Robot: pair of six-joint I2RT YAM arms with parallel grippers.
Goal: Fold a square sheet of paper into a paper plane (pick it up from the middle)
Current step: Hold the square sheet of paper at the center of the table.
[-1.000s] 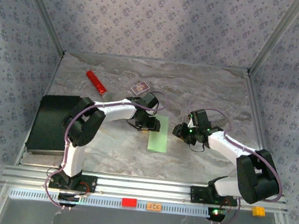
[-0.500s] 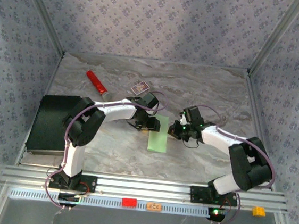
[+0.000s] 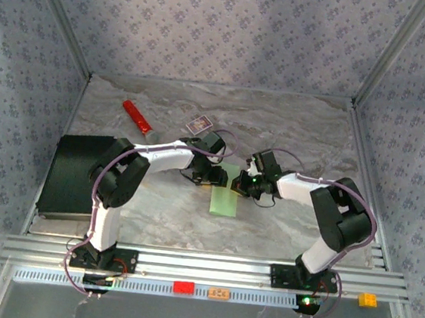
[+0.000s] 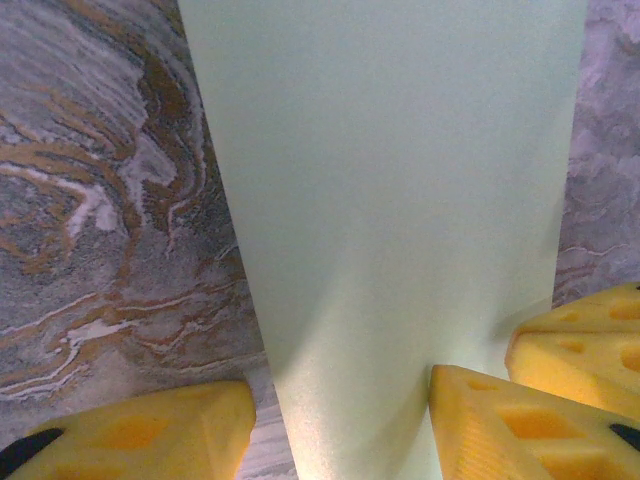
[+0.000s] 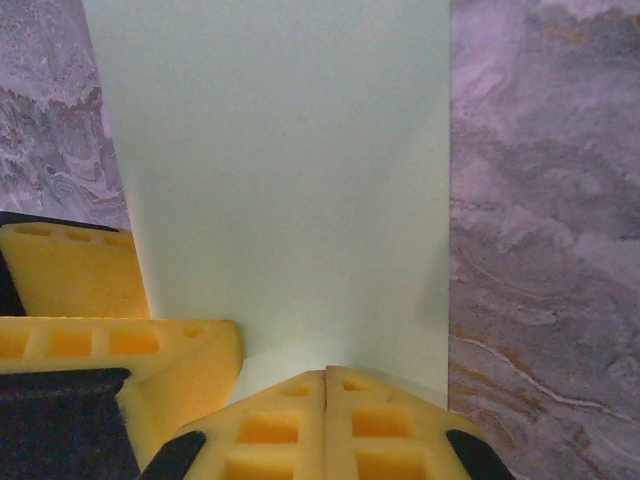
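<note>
The square sheet of paper (image 3: 224, 200) lies on the marble table (image 3: 307, 131) as a narrow pale green rectangle, plain and flat; it also shows close up as the sheet (image 4: 400, 200) and the sheet (image 5: 290, 170). My left gripper (image 3: 214, 176) is at the middle of its left edge, open. Its fingers straddle the paper's left edge, one on the marble and one on the paper (image 4: 340, 440). My right gripper (image 3: 242, 183) is shut, its closed tips at the paper's middle, near the right edge, right beside the left gripper's fingers (image 5: 70, 280). A paper plane is out of view.
A red cylinder (image 3: 137, 116) and a small purple-and-white card box (image 3: 199, 124) lie at the back left. A black slab (image 3: 70, 174) sits at the left edge. Patterned walls close in three sides of the table.
My right gripper has swung left from bare marble onto the paper's middle and has shut. The left gripper and the paper have stayed where they were.
</note>
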